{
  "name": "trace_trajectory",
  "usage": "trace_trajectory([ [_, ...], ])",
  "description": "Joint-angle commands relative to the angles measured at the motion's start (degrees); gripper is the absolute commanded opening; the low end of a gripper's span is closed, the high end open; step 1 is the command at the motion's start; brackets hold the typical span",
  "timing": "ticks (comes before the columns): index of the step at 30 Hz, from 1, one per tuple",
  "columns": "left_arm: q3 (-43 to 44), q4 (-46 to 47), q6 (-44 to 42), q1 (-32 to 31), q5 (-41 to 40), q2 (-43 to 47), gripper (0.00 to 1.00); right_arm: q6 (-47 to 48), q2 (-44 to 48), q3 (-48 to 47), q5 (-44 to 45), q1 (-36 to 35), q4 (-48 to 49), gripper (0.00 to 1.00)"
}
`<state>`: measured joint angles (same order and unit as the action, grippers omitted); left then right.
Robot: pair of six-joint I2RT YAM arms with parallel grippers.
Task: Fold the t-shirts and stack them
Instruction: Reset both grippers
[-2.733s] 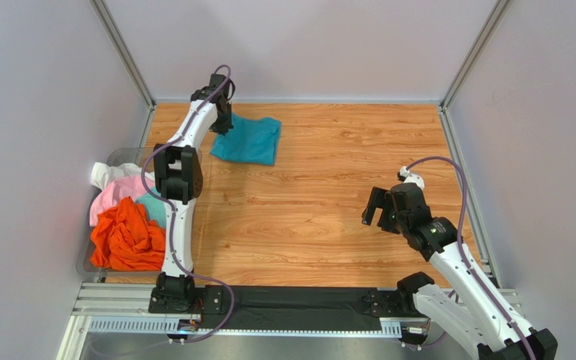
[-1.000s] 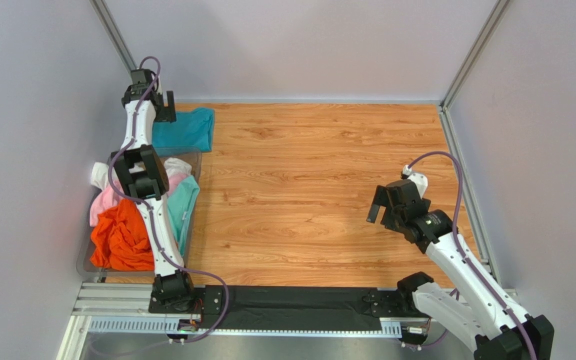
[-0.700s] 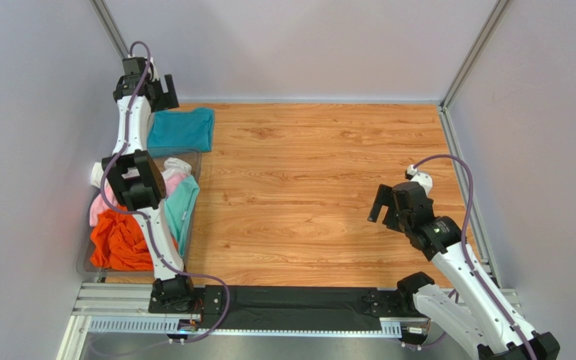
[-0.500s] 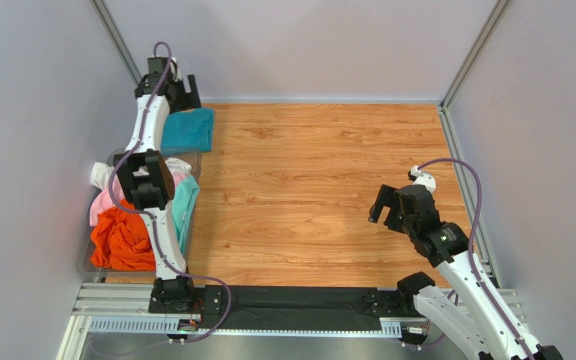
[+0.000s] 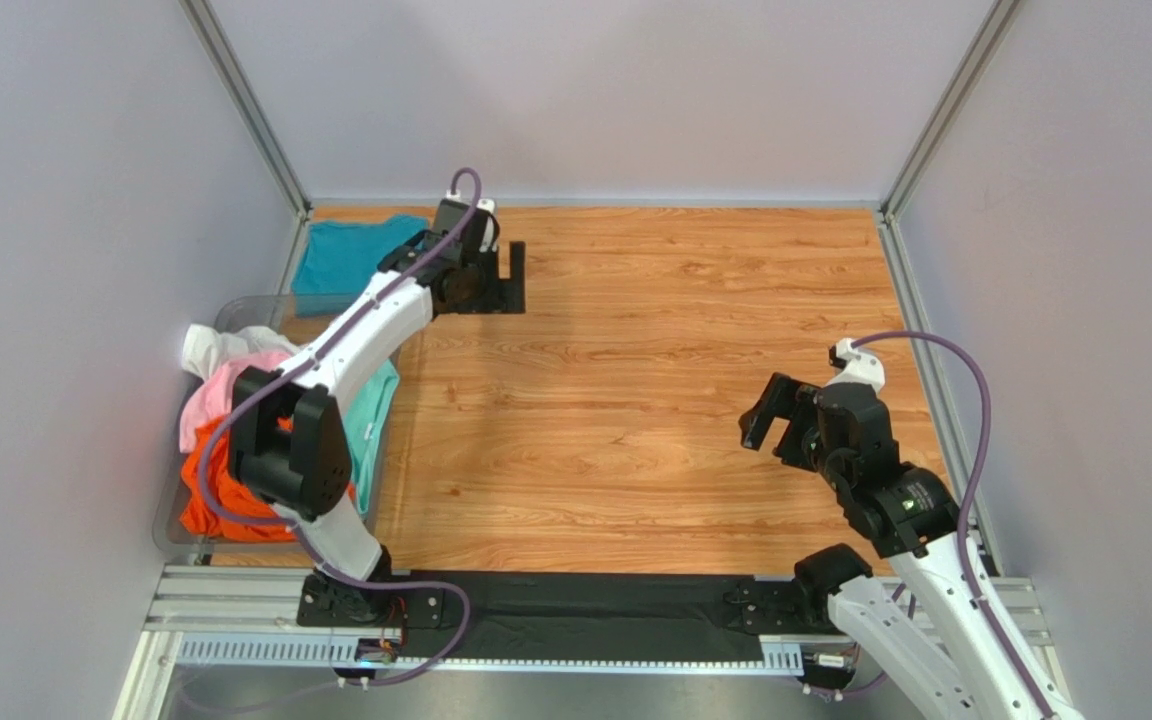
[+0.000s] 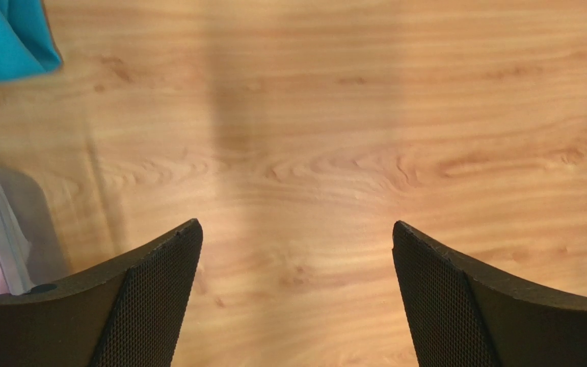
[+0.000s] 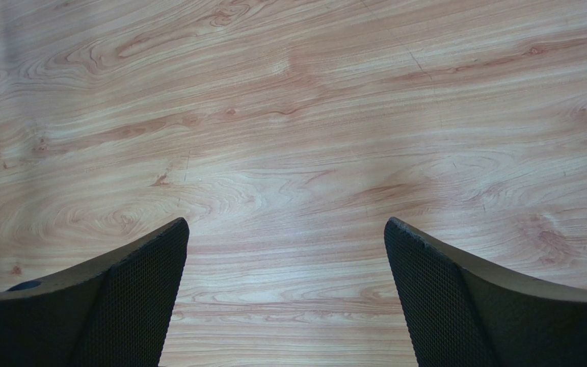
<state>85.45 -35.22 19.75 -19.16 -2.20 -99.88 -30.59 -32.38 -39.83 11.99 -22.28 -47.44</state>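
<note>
The teal-blue t-shirt [image 5: 336,255] lies folded in the far left corner of the wooden table; its corner shows at the top left of the left wrist view [image 6: 2,37]. My left gripper [image 5: 507,279] hovers to the right of it, apart from it, open over bare wood [image 6: 296,237]. White [image 5: 213,348], pink [image 5: 225,396], orange [image 5: 231,483] and light aqua [image 5: 373,417] t-shirts lie bunched in a clear bin at the left. My right gripper [image 5: 778,425] hangs open over bare wood at the right [image 7: 285,233], with nothing between its fingers.
The clear plastic bin [image 5: 244,309] stands along the table's left edge; its corner shows in the left wrist view [image 6: 9,229]. Grey walls with metal posts [image 5: 244,105] close in the table on three sides. A black strip [image 5: 582,615] runs along the near edge between the arm bases.
My left arm has swung from above the far left corner rightward, past the teal shirt, which stays in the corner. My right arm has risen slightly.
</note>
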Motion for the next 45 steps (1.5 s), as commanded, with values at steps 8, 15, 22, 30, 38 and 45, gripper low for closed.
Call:
trace_trajectory([
  [8,-23.11,3.85,12.67,-18.62,-14.93,22.24,1.00,0.62,0.83,-0.33,-1.62,0.13,-0.02,1.00],
  [15,-35.77,1.30,17.43,-24.87,-16.26,36.84,1.00,0.36,1.27,-0.07,-2.32,0.13,0.16,1.00],
  [22,-46.24,-5.73,21.56,-24.88,-21.26,53.09,1.00,-0.61,1.62,0.37,-0.74,0.13,0.68,1.00],
  [30,-49.94,-8.28,23.76,-24.88,-23.02,61.90,1.00,-1.23,3.55,1.07,0.40,0.13,1.21,1.00],
  [38,-49.94,-8.28,23.93,-24.88,-23.55,63.66,1.00,-2.02,5.14,1.95,2.69,0.22,1.56,1.00],
  [45,-47.22,-8.20,22.88,-24.88,-25.48,63.14,1.00,-2.11,5.49,1.96,2.78,0.13,1.65,1.00],
])
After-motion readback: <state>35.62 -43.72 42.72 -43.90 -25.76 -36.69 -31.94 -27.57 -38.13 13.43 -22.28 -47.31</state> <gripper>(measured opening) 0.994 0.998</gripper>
